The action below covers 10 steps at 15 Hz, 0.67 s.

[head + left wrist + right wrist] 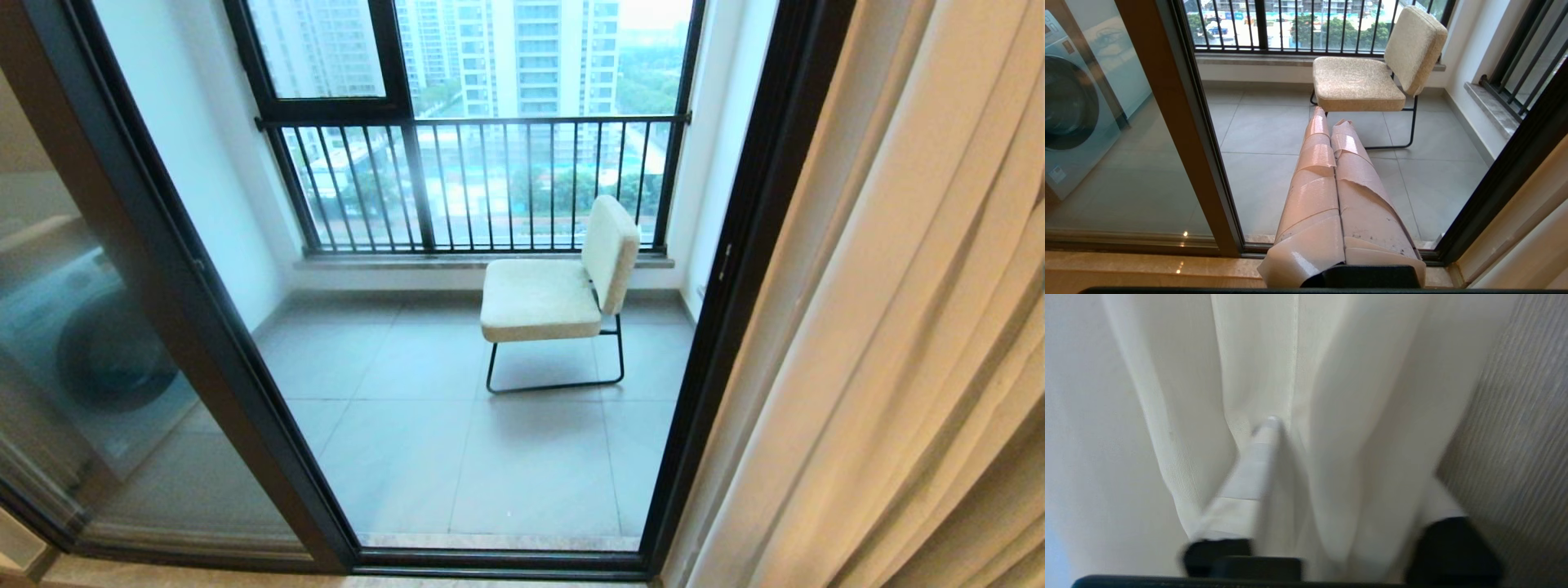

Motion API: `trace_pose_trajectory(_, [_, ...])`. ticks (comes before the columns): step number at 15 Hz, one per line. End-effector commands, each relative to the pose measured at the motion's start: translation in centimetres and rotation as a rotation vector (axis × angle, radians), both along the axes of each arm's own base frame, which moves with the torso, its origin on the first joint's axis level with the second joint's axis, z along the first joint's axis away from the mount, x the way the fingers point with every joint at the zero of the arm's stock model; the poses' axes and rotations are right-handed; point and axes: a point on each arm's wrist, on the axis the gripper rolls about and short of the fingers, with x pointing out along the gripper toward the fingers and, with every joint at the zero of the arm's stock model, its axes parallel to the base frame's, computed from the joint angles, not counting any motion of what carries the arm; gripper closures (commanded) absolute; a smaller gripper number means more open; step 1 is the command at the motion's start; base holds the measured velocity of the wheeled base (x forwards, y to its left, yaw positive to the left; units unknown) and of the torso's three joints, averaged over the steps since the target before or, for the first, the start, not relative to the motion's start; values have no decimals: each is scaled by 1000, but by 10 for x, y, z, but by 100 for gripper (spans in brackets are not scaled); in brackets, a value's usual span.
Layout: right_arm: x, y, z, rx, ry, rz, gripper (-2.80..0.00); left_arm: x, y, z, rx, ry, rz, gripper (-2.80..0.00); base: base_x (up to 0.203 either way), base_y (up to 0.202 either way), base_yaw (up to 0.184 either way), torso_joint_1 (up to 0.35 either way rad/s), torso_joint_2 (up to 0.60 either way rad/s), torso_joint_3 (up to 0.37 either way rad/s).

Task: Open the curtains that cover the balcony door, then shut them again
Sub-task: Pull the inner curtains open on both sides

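The curtains hang bunched at the right of the head view, the balcony door uncovered: opening looks done. The right gripper has its fingers spread among white folds; next it must pinch the fabric and draw it left. The left gripper sits parked, fingers pressed together.

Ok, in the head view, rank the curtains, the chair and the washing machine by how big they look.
1. curtains, filling the right side, though nearest the camera.
2. washing machine, seen dimly through the glass; only partly visible, so its rank is unsure.
3. chair, farther off on the balcony.
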Motion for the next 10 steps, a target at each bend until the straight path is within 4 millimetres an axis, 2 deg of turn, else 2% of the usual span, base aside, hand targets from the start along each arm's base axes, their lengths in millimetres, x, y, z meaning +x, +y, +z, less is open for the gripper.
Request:
trace_pose_trajectory(1, [-12,6,-4,-7,-13,6,-280,0,0,0,-1,-1,0,0,0,0,0,0,0,0])
trace_pose_trajectory(5, [-46,25,-30,3,47,66,-280,0,0,0,-1,-1,0,0,0,0,0,0,0,0])
trace_pose_trajectory(10, [-114,61,-86,23,157,185,-280,0,0,0,-1,-1,0,0,0,0,0,0,0,0])
